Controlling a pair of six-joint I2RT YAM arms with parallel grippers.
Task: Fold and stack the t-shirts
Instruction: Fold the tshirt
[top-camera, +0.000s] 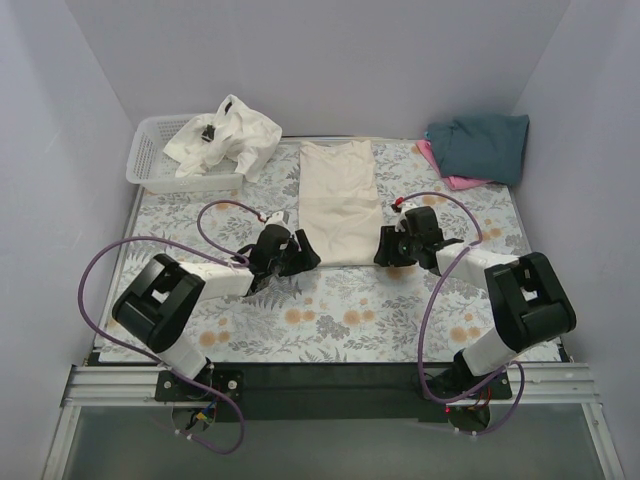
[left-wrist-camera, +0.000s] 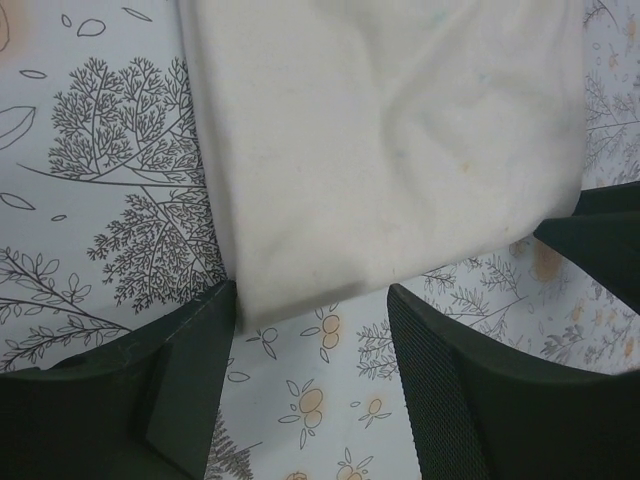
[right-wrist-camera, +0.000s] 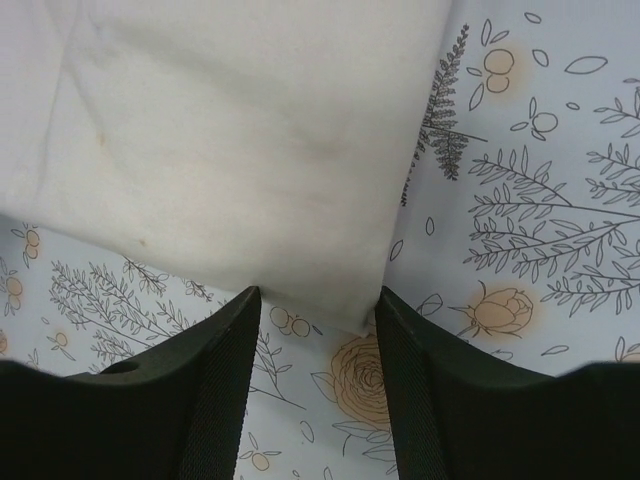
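At the far left corner of the counter (top-camera: 350, 325) sits a white basket (top-camera: 148, 170). A crumpled heap of white shirts (top-camera: 235, 135) spills over its right rim, with a small black label (top-camera: 208, 131) showing near the top. How many shirts are in the heap cannot be told.

Nearer and to the right, the left pincer (top-camera: 292, 254) lies low over the flowered counter cloth. Its fingers (left-wrist-camera: 190, 360) are spread, and the near left corner of the cream shirt (left-wrist-camera: 390, 140) sits between them. The left finger is just at the cloth's edge, and nothing is pinched.

The cream shirt (top-camera: 338, 200) lies flat in the middle of the counter. It is folded into a long narrow strip running from far to near.

At its near right corner is the right pincer (top-camera: 388, 248), which faces the left one across the hem. Its fingers (right-wrist-camera: 225, 380) are also spread, and the corner of the cream shirt (right-wrist-camera: 220, 150) reaches into the gap without being gripped.

At the far right, well apart from the strip, a pink shirt (top-camera: 452, 181) lies under a dark teal shirt (top-camera: 482, 146). Only the pink shirt's left and near edges peek out.
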